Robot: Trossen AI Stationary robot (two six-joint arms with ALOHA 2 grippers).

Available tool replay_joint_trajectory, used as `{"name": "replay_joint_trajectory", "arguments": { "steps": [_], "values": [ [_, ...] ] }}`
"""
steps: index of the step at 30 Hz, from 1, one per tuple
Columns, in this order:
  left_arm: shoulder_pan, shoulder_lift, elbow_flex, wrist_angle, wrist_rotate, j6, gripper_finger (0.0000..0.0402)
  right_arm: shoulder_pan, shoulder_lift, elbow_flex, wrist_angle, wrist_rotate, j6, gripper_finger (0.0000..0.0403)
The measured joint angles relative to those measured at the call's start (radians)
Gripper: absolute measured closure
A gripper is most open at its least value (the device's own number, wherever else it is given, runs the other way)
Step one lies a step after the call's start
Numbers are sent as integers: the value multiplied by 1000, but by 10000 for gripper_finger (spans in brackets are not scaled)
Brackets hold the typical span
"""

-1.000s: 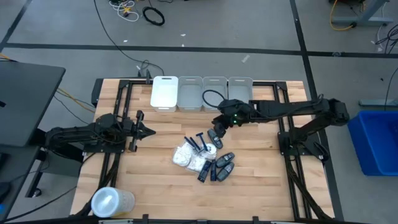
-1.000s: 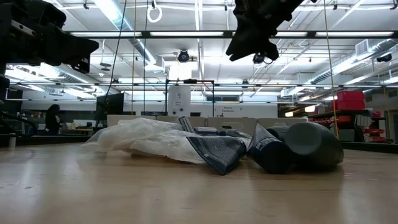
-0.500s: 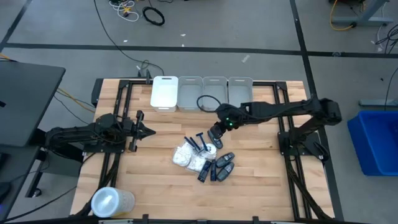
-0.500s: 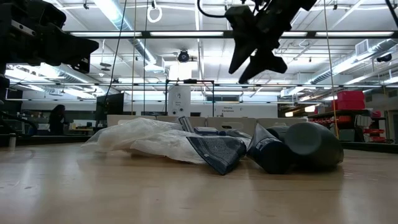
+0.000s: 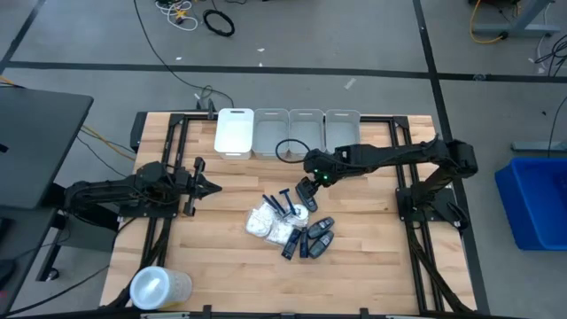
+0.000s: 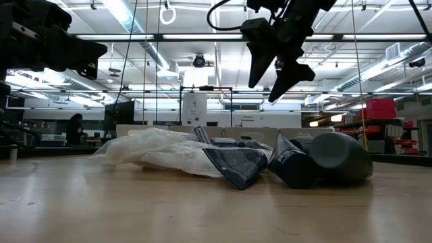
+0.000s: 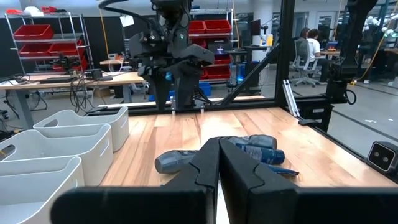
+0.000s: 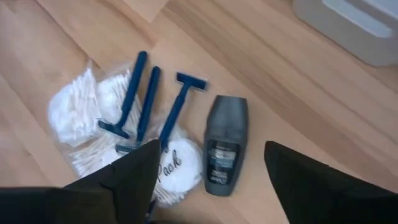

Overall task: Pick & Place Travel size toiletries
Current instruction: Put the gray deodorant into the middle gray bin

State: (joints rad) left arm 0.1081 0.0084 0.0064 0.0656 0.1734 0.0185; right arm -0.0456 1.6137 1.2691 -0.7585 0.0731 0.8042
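The travel size toiletries lie in a pile at the table's middle [image 5: 292,221]. Three dark blue razors [image 8: 151,98] rest on white crinkly packets [image 8: 84,118]. A dark oblong container [image 8: 225,144] lies flat beside them, and more dark containers [image 6: 324,158] lie at the pile's near right. My right gripper [image 8: 211,186] hangs open above the pile's far side [image 6: 273,64], its fingers pointing down and touching nothing. My left gripper [image 5: 213,186] is shut and waits at the table's left, clear of the pile.
A row of white bins [image 5: 306,133] stands along the far edge, the leftmost one [image 5: 235,131] open and brighter white inside. A large clear round tub [image 5: 159,288] stands at the near left corner. Bare wood lies between my left gripper and the pile.
My right gripper has opened wide, come down toward the pile and shifted a little toward the table's near edge. The toiletries have not moved.
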Motion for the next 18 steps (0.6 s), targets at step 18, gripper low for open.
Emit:
{"name": "replay_joint_trajectory", "arguments": {
  "steps": [18],
  "values": [
    [0,0,0,0,0,0,386,-2,197,131,-136,-77,-31,109]
  ]
}}
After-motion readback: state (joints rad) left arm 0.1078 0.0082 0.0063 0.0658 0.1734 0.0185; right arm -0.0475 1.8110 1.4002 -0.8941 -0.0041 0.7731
